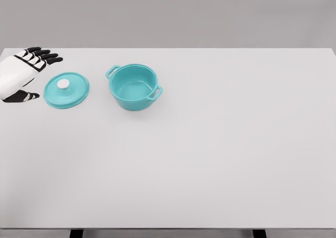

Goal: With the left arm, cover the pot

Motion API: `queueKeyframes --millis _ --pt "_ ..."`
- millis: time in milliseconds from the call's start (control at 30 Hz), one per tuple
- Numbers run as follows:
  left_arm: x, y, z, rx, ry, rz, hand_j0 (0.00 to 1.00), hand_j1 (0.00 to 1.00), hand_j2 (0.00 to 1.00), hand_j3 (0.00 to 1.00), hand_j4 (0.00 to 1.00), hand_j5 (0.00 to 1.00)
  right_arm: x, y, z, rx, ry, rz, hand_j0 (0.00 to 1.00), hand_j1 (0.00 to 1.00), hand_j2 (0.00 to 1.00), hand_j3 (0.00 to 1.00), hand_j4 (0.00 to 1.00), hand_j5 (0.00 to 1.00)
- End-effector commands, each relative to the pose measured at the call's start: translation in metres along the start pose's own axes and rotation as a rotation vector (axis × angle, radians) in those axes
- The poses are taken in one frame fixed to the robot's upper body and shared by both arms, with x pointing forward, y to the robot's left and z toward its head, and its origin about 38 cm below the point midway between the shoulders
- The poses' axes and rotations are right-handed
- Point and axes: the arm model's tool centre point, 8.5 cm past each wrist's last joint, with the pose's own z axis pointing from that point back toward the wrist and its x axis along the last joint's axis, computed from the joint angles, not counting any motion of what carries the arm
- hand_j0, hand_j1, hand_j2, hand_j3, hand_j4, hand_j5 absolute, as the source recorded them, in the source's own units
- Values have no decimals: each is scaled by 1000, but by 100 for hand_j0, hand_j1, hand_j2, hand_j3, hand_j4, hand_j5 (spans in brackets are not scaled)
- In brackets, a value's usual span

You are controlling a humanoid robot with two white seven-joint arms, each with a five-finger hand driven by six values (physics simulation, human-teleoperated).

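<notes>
- White table (210, 164) fills the near part of the head view, its front edge running along the bottom of the picture, with two dark legs just showing beneath it.
- On the far left part of that surface stands the teal pot (134, 86), upright and uncovered, its inside visible and holding nothing that can be seen.
- Two loop handles stick out from the pot's rim, one toward the far left and one toward the near right.
- Just beside the pot, to its left and not touching it, the teal lid (66, 90) lies flat on the table with its top side up.
- At the lid's middle sits a small white knob (63, 83), pointing upward.
- Left of the lid, at the picture's left edge, is the left hand (23, 72), white on the back with black fingers.
- Its four fingers (44, 55) are stretched out and slightly fanned, reaching toward the far side of the lid, while the thumb points toward the lid's near left rim.
- Between the fingertips and the lid a gap of bare table shows, so the hand holds nothing and touches nothing.
- Behind the table rises a plain grey wall (168, 14).
</notes>
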Motion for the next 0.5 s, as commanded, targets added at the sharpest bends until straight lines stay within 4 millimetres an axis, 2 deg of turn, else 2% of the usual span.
queueKeyframes --millis 0,167,233,400,433,467 --pt "0 1 0 5 -1 4 100 100 100 100 100 100 0 0 0 0 1 0 100 100 100 100 100 100" --pt "-3 -1 2 1 9 12 100 100 100 100 100 100 0 0 0 0 1 0 100 100 100 100 100 100" --pt "-12 4 1 4 26 12 100 100 100 100 100 100 0 0 0 0 1 0 100 100 100 100 100 100" --pt "-46 23 -17 -217 87 -1 100 100 100 100 100 100 0 0 0 0 -1 0 100 100 100 100 100 100" --pt "-43 10 -22 -293 70 15 100 100 100 100 100 100 1 0 0 0 -1 0 100 100 100 100 100 100" --pt "-49 9 -27 -303 72 40 100 100 100 100 100 100 0 0 0 0 -1 0 100 100 100 100 100 100"
